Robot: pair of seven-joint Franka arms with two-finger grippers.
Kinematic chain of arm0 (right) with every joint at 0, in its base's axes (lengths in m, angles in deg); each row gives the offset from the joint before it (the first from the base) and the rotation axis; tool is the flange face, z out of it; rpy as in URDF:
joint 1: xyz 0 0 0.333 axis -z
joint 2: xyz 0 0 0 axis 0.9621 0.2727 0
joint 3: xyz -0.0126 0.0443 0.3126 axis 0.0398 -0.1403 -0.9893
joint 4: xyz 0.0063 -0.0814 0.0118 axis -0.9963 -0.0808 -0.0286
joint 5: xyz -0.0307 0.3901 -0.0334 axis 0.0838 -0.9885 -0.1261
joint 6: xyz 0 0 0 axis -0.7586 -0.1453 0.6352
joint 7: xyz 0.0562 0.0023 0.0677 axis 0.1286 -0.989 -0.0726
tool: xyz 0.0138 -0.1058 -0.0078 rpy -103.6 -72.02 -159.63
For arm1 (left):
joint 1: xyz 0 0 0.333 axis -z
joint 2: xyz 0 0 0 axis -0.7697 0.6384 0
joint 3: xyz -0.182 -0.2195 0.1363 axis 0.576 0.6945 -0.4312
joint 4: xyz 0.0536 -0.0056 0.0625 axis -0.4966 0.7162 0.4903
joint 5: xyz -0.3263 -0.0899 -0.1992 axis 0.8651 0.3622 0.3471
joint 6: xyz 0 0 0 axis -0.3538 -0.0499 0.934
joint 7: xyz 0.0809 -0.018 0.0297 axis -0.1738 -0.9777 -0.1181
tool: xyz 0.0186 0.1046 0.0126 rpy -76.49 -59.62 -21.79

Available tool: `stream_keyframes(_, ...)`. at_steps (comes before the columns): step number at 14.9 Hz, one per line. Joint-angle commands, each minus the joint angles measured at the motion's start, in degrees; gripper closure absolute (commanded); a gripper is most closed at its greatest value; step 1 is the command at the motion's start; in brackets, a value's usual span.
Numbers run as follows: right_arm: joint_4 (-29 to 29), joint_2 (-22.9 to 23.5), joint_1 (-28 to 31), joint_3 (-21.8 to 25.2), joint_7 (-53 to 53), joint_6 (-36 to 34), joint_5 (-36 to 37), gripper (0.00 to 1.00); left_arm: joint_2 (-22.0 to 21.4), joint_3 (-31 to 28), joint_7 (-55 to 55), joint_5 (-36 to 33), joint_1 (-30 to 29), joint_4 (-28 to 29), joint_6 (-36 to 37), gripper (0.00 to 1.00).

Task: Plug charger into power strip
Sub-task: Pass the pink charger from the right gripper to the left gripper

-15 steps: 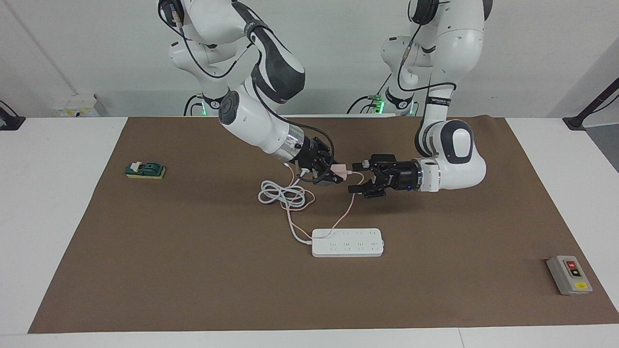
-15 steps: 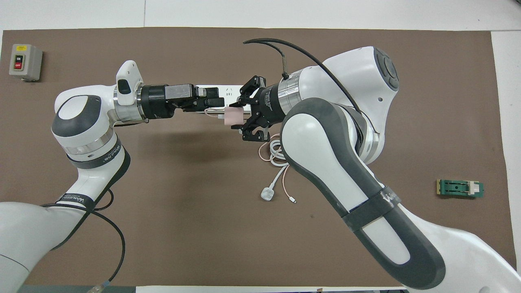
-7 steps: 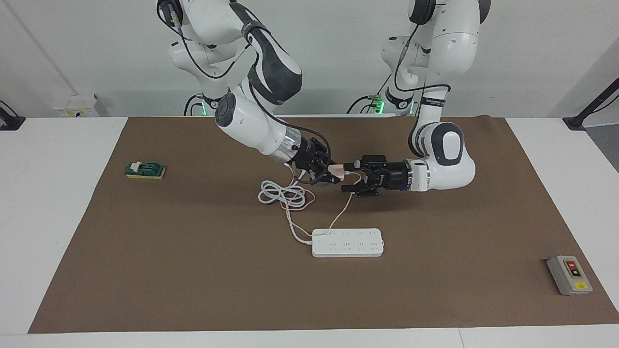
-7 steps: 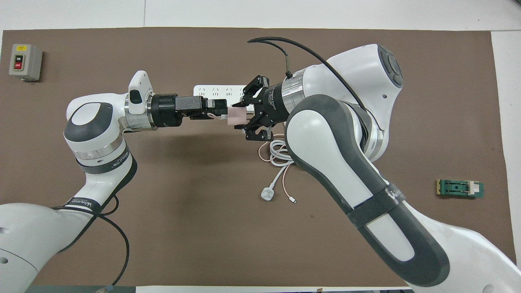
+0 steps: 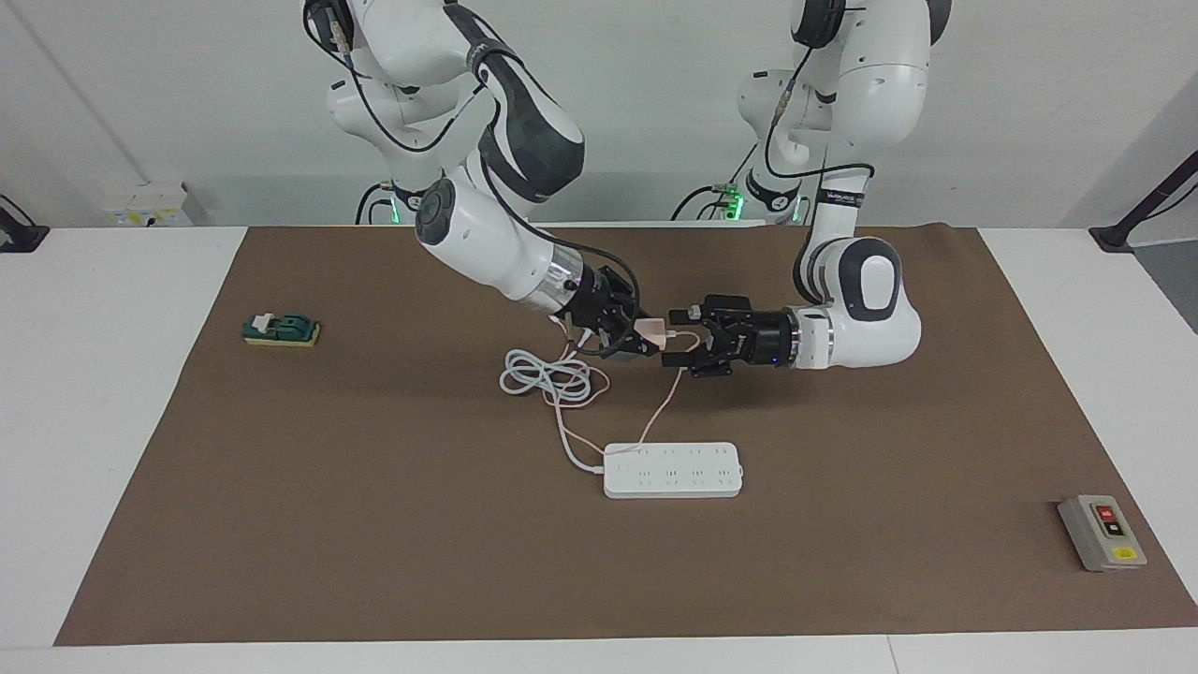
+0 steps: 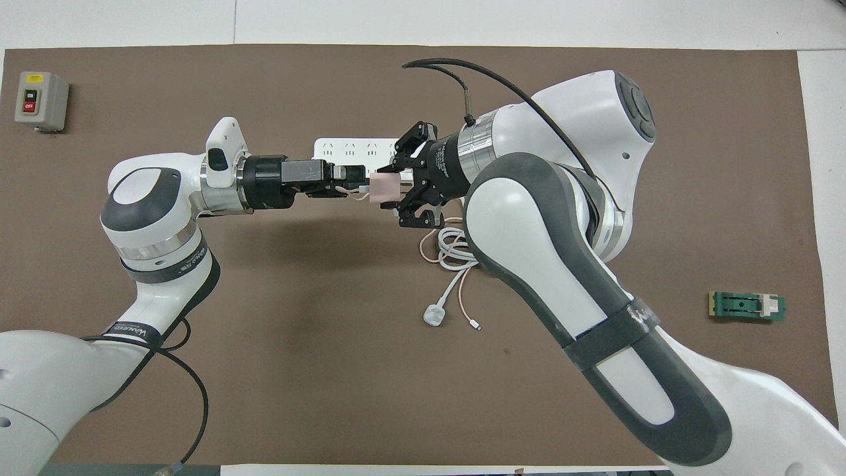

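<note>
Charger (image 5: 652, 329): pale pink cube held in the air at mid-frame in the facing view, above the mat, its thin pink cable (image 5: 661, 408) drooping down toward the strip.
Right gripper (image 5: 639, 342): jaws pinching the charger.
Left gripper (image 5: 682, 336): jaws spread on either side of the charger's free end; contact cannot be told.
Power strip (image 5: 673, 470): flat on the mat, lower centre of the facing view, sockets up.
Step judged: hand-over between arms.
Risk: early release drops the charger.
Risk: an off-centre grip tilts the prongs.
Risk: the slack cable snags the coiled white cord (image 5: 543, 376).
</note>
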Motion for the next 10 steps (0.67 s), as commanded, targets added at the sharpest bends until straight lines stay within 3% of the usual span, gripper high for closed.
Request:
stream_keyframes(1, 0.88, 0.17, 1.02, -0.23, -1.16, -1.43, -2.73, 1.0, -1.19, -0.28, -1.19, 0.41, 0.43, 1.6, 0.13, 0.0)
stream_keyframes(10, 1.15, 0.17, 0.76, -0.23, -1.16, -1.25, -2.74, 1.0, -1.19, -0.28, -0.84, 0.41, 0.6, 1.34, 0.48, 0.0)
